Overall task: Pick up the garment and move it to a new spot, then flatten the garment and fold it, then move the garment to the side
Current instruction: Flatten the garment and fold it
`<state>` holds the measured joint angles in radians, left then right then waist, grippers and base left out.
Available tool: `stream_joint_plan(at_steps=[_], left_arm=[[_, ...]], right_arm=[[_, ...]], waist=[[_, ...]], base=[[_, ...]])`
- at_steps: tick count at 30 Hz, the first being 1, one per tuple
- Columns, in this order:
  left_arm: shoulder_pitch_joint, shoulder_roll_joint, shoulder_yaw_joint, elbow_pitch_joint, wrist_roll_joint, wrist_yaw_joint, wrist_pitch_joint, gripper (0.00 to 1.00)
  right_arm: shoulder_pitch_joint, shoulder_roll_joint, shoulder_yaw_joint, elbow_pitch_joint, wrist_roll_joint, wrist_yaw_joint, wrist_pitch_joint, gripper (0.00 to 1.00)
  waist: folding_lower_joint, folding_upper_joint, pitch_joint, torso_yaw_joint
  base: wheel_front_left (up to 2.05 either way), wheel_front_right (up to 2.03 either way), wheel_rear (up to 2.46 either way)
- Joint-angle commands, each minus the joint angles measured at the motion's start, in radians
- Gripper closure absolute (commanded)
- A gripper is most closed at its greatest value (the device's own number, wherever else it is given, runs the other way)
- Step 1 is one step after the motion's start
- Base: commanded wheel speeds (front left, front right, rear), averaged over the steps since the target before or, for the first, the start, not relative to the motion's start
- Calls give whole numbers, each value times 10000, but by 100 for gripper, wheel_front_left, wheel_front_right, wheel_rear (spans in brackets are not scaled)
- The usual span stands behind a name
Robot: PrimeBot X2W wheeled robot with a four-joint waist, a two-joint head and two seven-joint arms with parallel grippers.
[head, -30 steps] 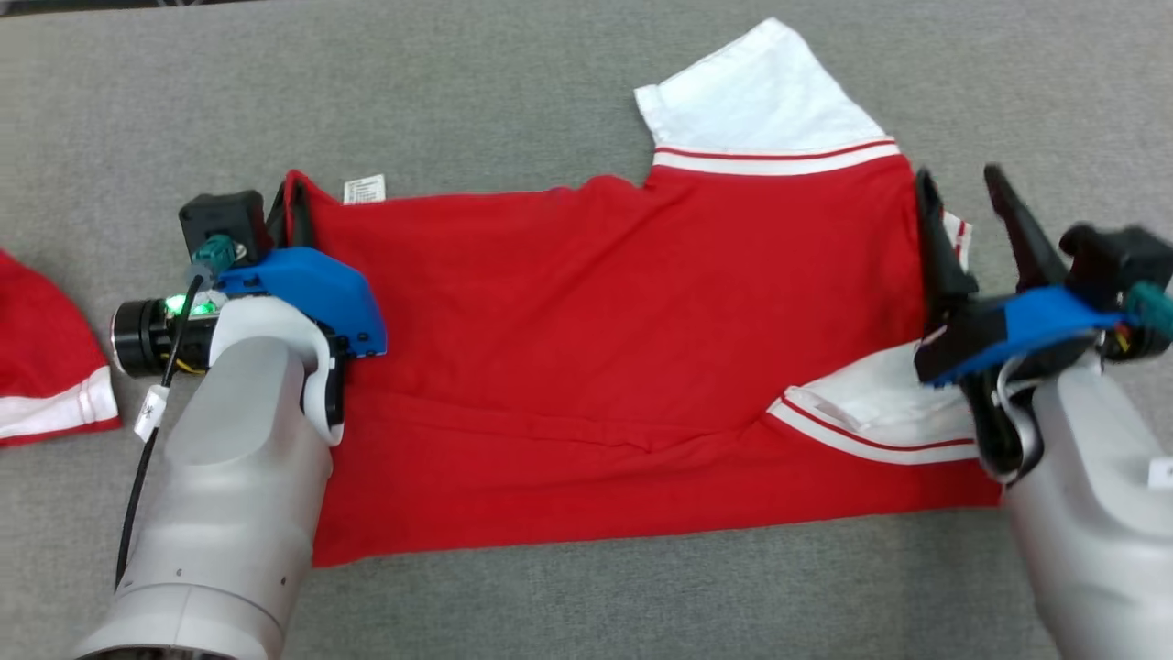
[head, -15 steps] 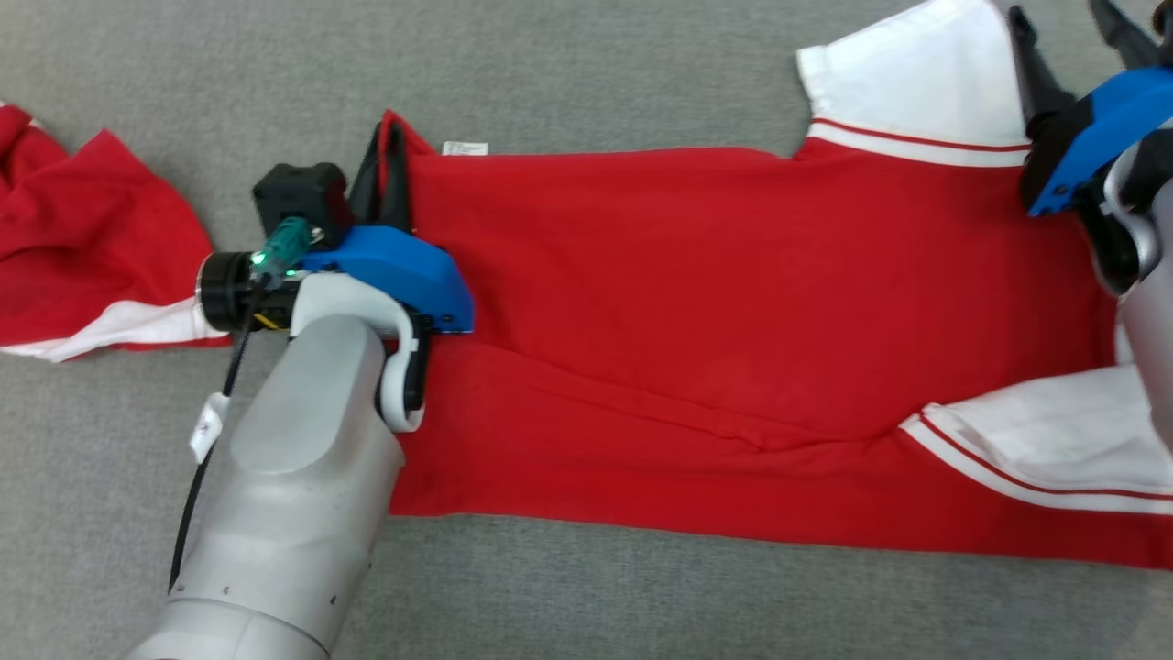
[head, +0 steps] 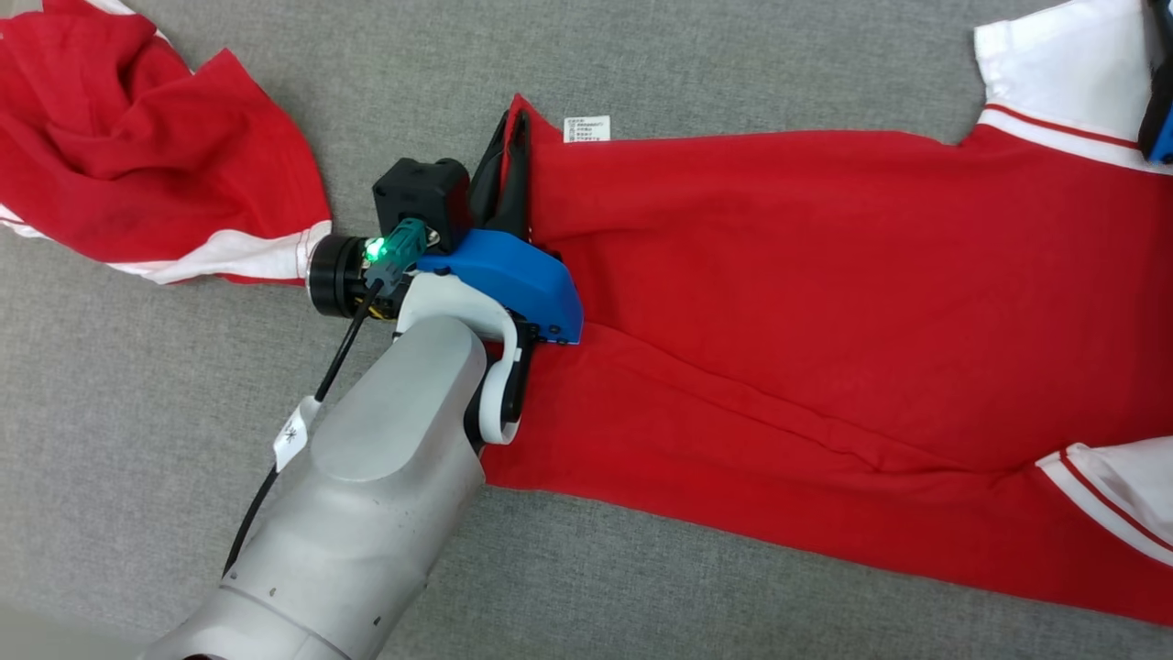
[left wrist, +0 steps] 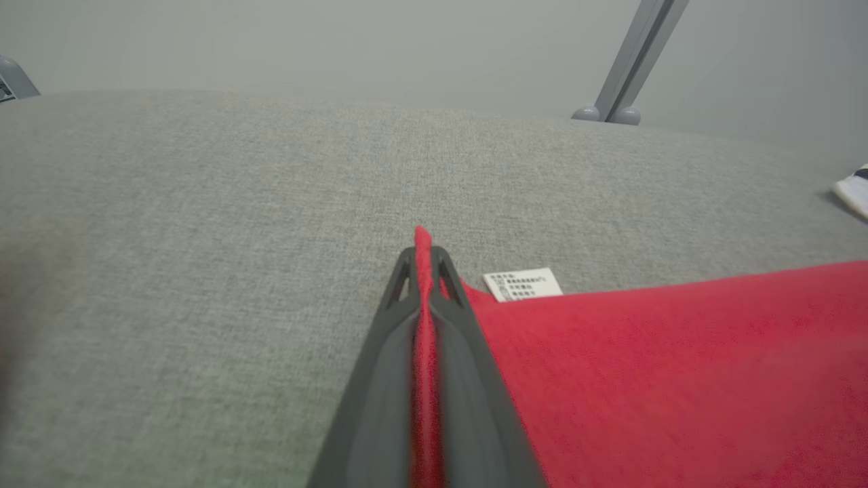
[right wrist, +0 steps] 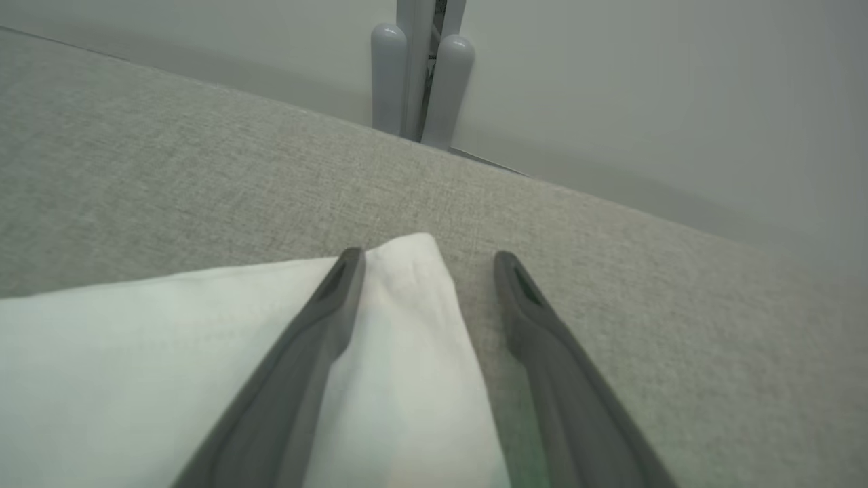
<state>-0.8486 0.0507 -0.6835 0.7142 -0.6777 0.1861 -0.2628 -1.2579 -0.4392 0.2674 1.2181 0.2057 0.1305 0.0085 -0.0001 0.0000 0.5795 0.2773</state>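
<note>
One corner of garment (head: pixel 825 275) clamped in left gripper (left wrist: pixel 422 255); right gripper (right wrist: pixel 427 261) spread wide above white sleeve (right wrist: pixel 156 339).

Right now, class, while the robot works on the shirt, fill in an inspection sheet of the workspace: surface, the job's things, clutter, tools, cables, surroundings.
Surface: grey woven cloth, flat.
Job's things: red shirt spread out, with a long diagonal crease across its body; white sleeve at the far right; care label beside the gripped corner.
Clutter: second red garment, crumpled, at the far left.
Tools: left tool shut on the red shirt's corner; right tool open, its fingers astride the white sleeve's corner.
Cables: black cable with a white tag, along the left forearm.
Surroundings: grey metal post beyond the surface; pale wall.
</note>
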Motion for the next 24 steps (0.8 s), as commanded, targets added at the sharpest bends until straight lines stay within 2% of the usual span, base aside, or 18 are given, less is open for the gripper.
stream_joint_plan(at_steps=[1, 3, 4, 9, 13, 18, 24], left_arm=[[-187, 0, -61, -48, -106, 97, -25, 100], [-240, -3, -123, -89, -179, 203, -26, 100], [-276, -8, -88, -114, -195, 238, -26, 100], [-233, 0, 328, -140, -30, 381, -26, 100], [-131, 10, 1287, -389, 423, 568, -24, 100], [229, 12, 2658, -593, 1141, 475, -26, 100], [765, 58, 4086, -623, 2053, 143, -26, 100]], right_arm=[[92, 65, 94, 232, -57, 6, 151, 0], [59, 80, 259, 298, -199, 13, 104, 82], [15, 95, 280, 317, -188, 13, 46, 100], [-262, -9, 91, 234, -164, 1, -923, 100], [-517, -23, -343, 157, -194, 1, -2158, 100], [-146, 141, -926, -292, -45, 0, -2716, 100], [1408, 629, -1592, -2758, 707, -2, -2747, 100]], waist=[[1, 0, 65, 82], [1, 0, 61, 87], [1, 0, 73, 74], [1, 0, 17, -150], [1, 0, -96, -462], [1, 0, -327, -965], [1, 0, -635, -1718]], base=[[0, 0, 0], [0, 0, 0], [0, 0, 0], [0, 0, 0], [0, 0, 0], [0, 0, 0], [0, 0, 0]])
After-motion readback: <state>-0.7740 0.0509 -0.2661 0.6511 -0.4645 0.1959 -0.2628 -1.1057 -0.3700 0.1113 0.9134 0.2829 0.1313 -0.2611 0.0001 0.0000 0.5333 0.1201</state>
